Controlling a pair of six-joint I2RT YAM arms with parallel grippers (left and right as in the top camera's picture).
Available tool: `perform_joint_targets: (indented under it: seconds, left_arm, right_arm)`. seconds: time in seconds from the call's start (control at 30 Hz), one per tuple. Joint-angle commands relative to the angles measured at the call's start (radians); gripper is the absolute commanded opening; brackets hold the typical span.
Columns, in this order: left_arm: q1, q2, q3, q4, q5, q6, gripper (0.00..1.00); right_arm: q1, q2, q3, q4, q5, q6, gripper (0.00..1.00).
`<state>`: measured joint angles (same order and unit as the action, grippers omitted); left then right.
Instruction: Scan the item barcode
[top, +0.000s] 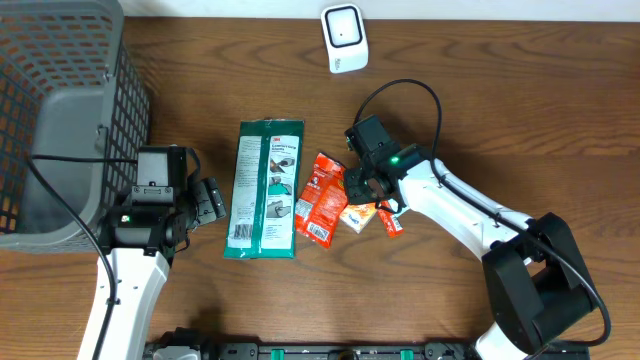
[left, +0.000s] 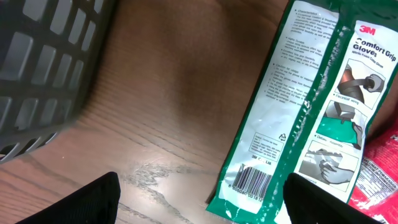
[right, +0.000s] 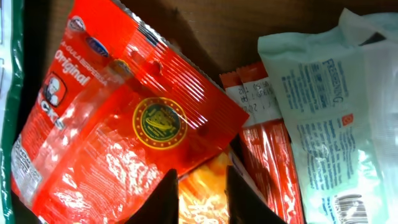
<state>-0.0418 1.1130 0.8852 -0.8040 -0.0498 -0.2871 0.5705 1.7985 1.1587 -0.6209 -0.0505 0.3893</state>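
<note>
At far left of the overhead view the grey basket (top: 70, 40) stood beside my left end effector (top: 212, 200). Its fingers were wide apart and held nothing, and it hovered just beside the lower left edge of the green glove pack (top: 265, 190), whose barcode (left: 252, 180) faced up near that end. To the right lay the red snack packet (top: 322, 198), then the orange packet (top: 357, 215) touching it on the tabletop (top: 500, 100). My right end effector (top: 365, 190) sat over that orange packet at centre frame. Its fingers stood close together with orange film showing in the narrow gap, and I could not tell whether they had pinched it. The white scanner (top: 343, 38) sat at top centre, well apart from the pile. To do the pick well, I judged, I should catch only the orange film and lift straight so the neighbours stayed put. I should also keep its barcode, which I could not see, clear of the fingers for the scanner.
</note>
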Motion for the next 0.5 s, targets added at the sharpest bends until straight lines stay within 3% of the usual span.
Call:
perform_joint_targets:
  seconds: [0.0,0.1,0.27,0.47]
  left_arm:
    - [0.003,0.004,0.014,0.001,0.005,0.005,0.85]
    - [0.003,0.004,0.014,0.001,0.005,0.005,0.85]
    - [0.003,0.004,0.014,0.001,0.005,0.005,0.85]
    - [0.003,0.004,0.014,0.001,0.005,0.005,0.85]
  right_arm:
    - [-0.017,-0.025,0.045,-0.026,0.016,-0.038,0.2]
    - [-0.029,-0.08,0.086,-0.081,0.016,-0.03,0.2]
    - [-0.051,-0.132,0.097,-0.224,0.027,0.068,0.01]
    - [-0.061,-0.124,0.038,-0.263,0.027,0.173,0.01]
